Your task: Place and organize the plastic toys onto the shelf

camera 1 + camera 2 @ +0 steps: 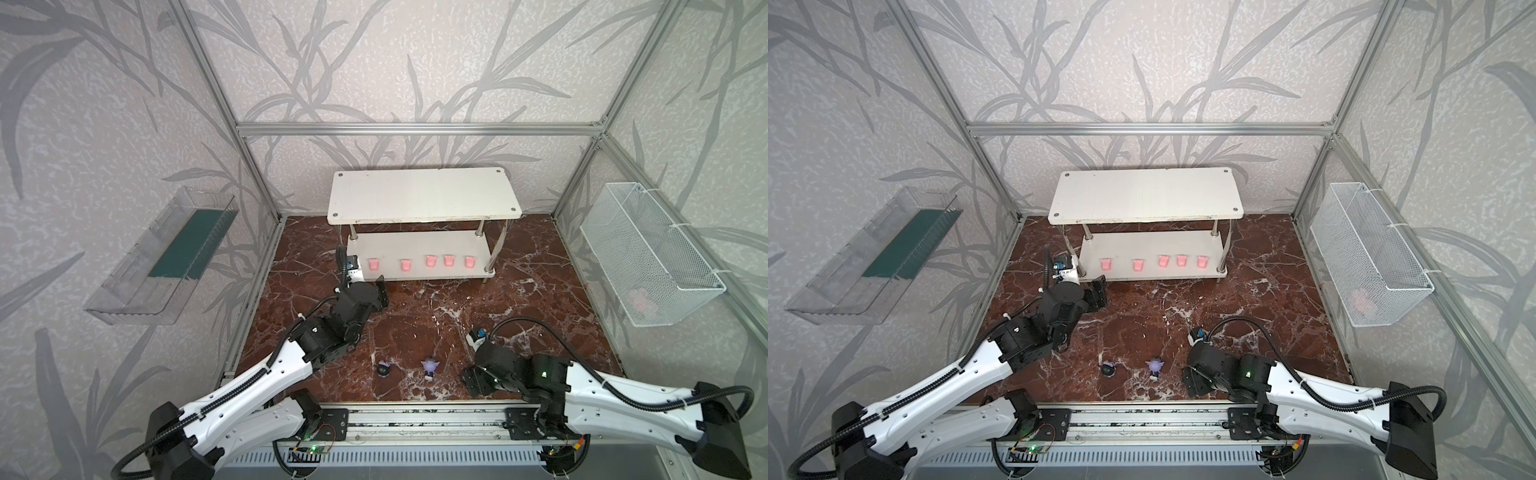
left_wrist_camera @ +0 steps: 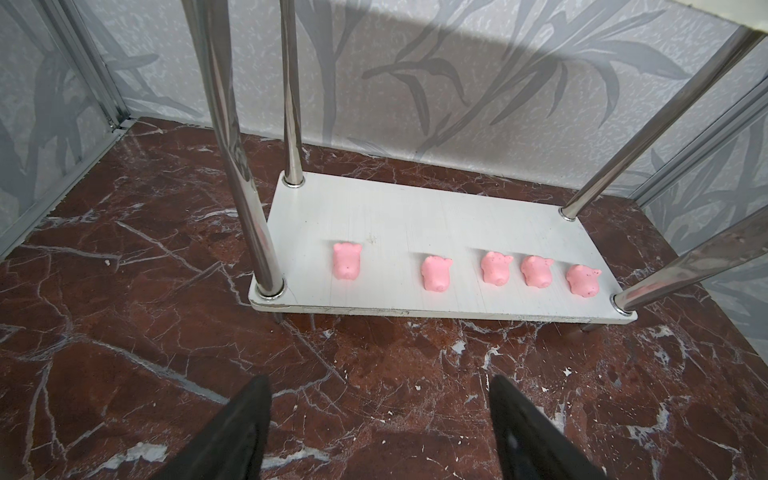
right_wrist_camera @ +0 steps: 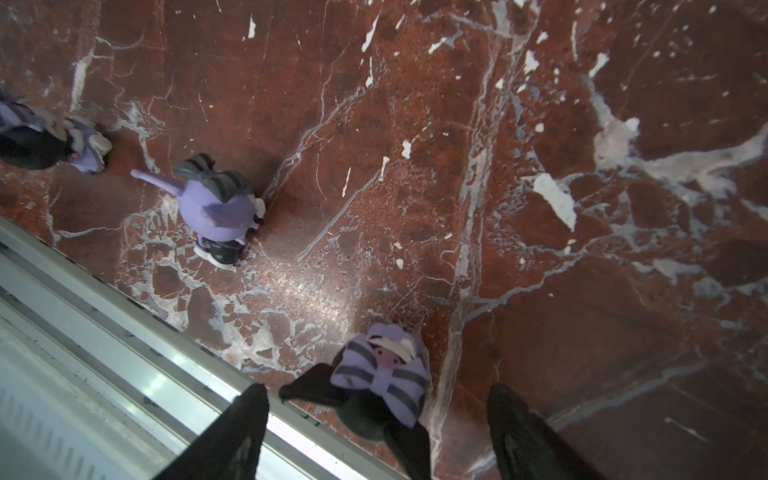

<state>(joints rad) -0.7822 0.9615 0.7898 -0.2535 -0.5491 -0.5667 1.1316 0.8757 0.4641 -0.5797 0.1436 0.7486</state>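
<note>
The white two-tier shelf (image 1: 424,193) (image 1: 1146,193) stands at the back. Several pink piglets (image 1: 430,261) (image 2: 494,268) sit in a row along the front of its lower board (image 2: 415,216). My left gripper (image 1: 380,291) (image 2: 376,386) hangs open and empty over the floor, before the shelf's left end. On the floor near the front stand a black figurine (image 1: 384,369) (image 3: 41,137) and a lilac one (image 1: 430,368) (image 3: 218,203). My right gripper (image 1: 471,380) (image 3: 378,386) is open around a black figurine with a lilac bow (image 3: 382,374), with gaps on both sides; both top views hide it.
A clear plastic bin (image 1: 166,257) hangs on the left wall. A white wire basket (image 1: 648,253) on the right wall holds something pink (image 1: 642,301). The aluminium front rail (image 3: 124,328) runs close beside the right gripper. Chrome legs (image 2: 232,145) stand near the leftmost piglet.
</note>
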